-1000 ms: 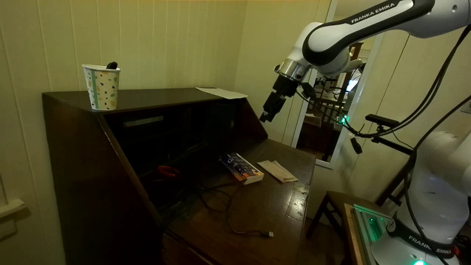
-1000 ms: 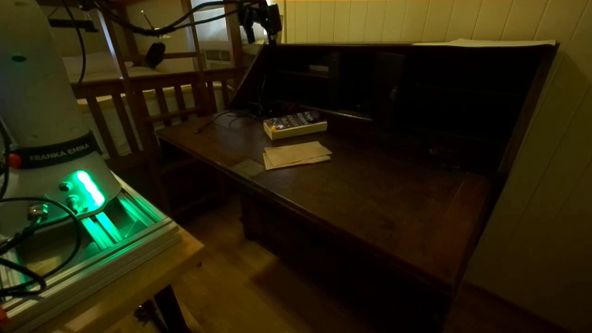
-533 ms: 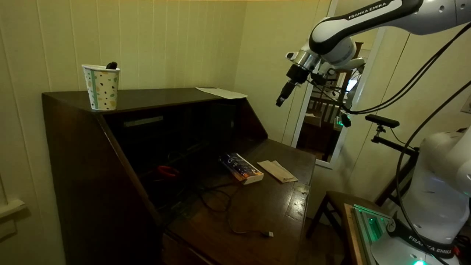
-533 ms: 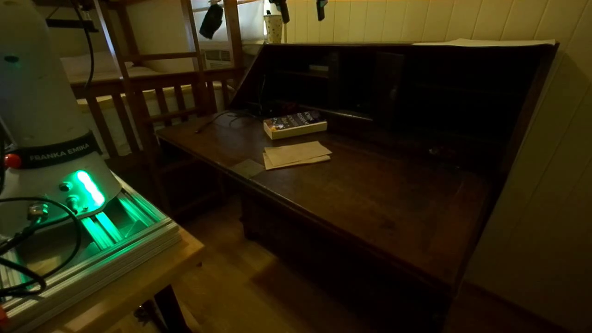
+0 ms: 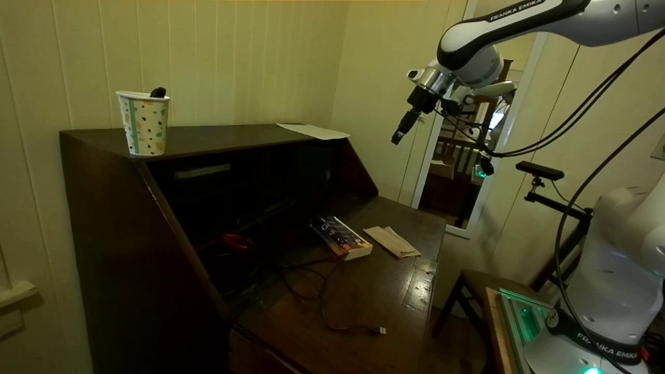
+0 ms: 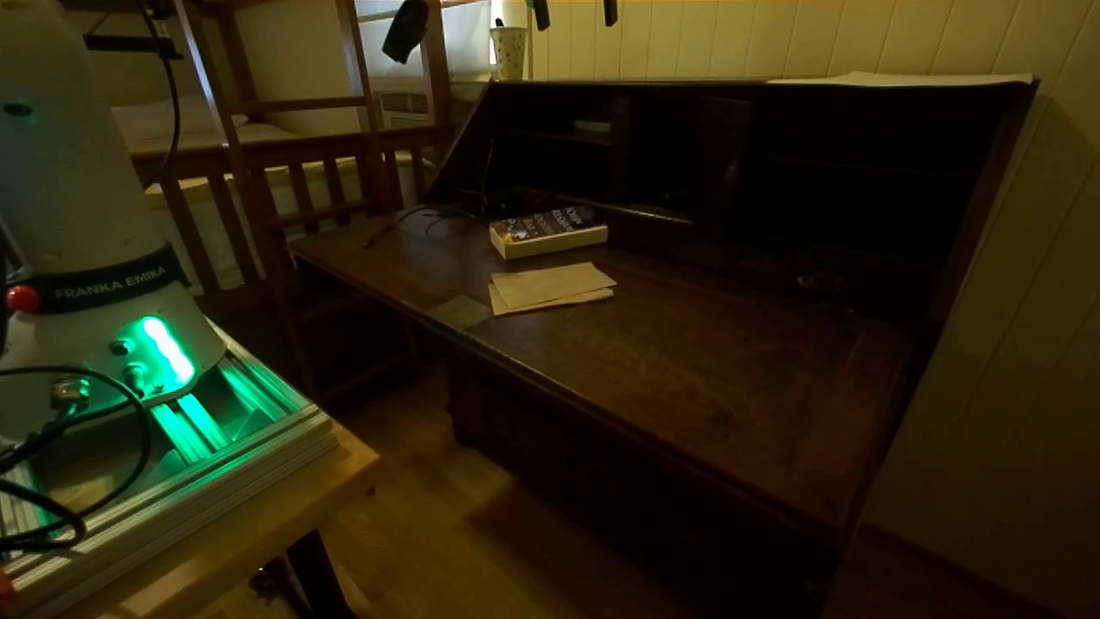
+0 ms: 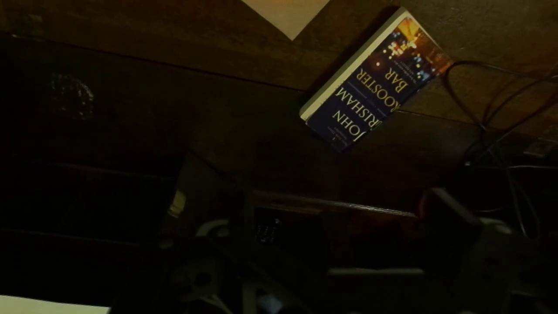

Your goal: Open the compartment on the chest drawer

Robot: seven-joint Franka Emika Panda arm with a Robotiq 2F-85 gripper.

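Wooden bureau (image 5: 371, 291), slant-sided, spread black hand (image 5: 399, 135)

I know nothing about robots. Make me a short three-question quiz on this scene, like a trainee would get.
1. True or false: the gripper is open.
2. Which of these stands on top of the bureau? A) chair B) patterned cup C) mirror
3. Fill in the word after ROOSTER on the book in the wrist view: ____.

Key: 1. True. 2. B. 3. BAR.

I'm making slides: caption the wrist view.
Open black gripper above dark brown wooden bureau; blue paperback book beside looped black cable.
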